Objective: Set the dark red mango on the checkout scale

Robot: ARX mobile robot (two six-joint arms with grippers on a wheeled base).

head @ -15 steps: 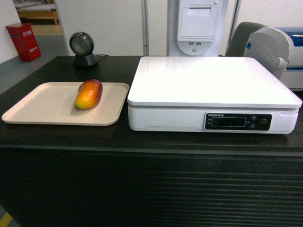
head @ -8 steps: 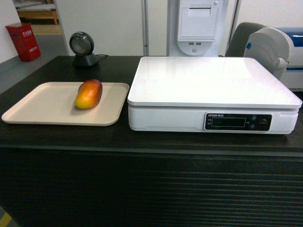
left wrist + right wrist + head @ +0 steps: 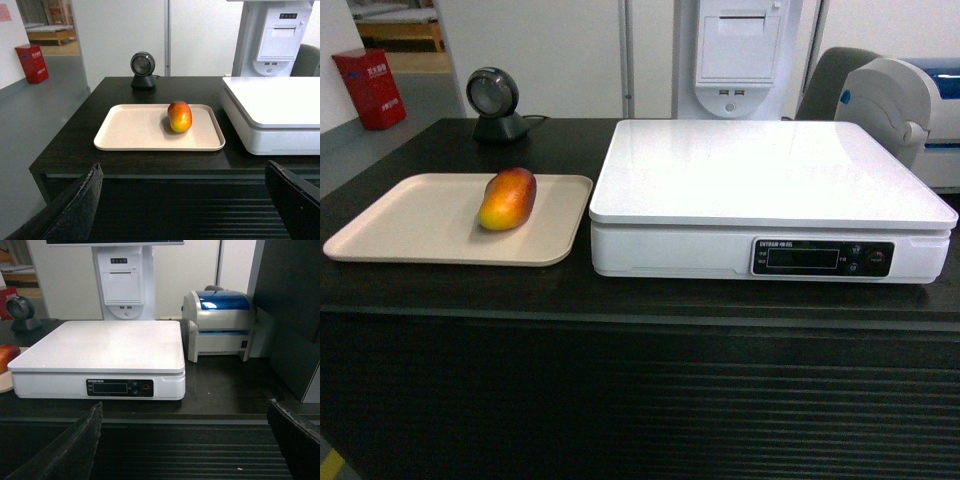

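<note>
The dark red mango (image 3: 508, 198) was seen lying on the beige tray (image 3: 410, 228), toward its right end, on the dark top of the checkout (image 3: 620, 300). Just beside the tray stood the scale (image 3: 760, 180), its white platform bare. No arm was caught in the head view. Only in the left wrist view were the fingers (image 3: 75, 210) of the left gripper (image 3: 182, 207) shown: spread wide, nothing held, well short of the mango. The right gripper (image 3: 185, 447) was likewise seen only from its own wrist, jaws wide apart and holding nothing, facing the scale's display; a white and blue printer (image 3: 222, 322) was fully shown there alone.
</note>
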